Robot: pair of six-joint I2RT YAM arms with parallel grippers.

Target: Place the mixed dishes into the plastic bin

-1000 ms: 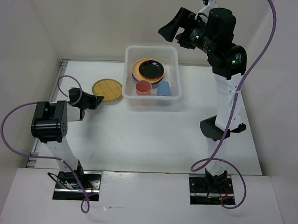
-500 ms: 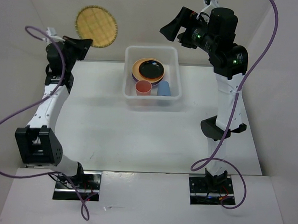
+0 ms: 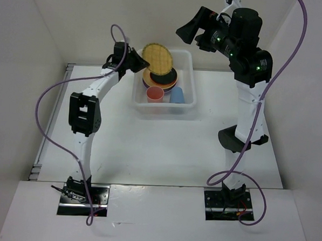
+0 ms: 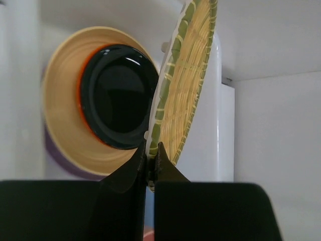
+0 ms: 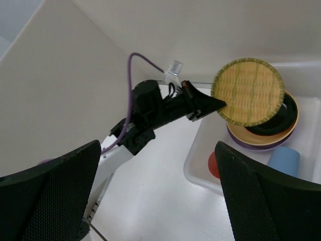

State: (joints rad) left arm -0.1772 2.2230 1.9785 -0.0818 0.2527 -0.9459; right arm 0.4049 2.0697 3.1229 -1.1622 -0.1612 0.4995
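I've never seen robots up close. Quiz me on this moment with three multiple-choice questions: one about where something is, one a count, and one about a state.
1. Where is the woven plate?
A. Lying flat outside the bin
B. Under the cups
C. Held on edge over the plastic bin

2. How many cups stand in the bin?
A. One
B. Two
C. Four

3. What state is the right gripper in?
A. Open, holding nothing
B. Shut on a cup
C. Shut on a plate

Answers:
1 C, the left gripper pinches the plate's rim above the stacked plates.
2 B, a pink-red cup and a blue cup stand side by side.
3 A, its fingers are spread wide with nothing between them.
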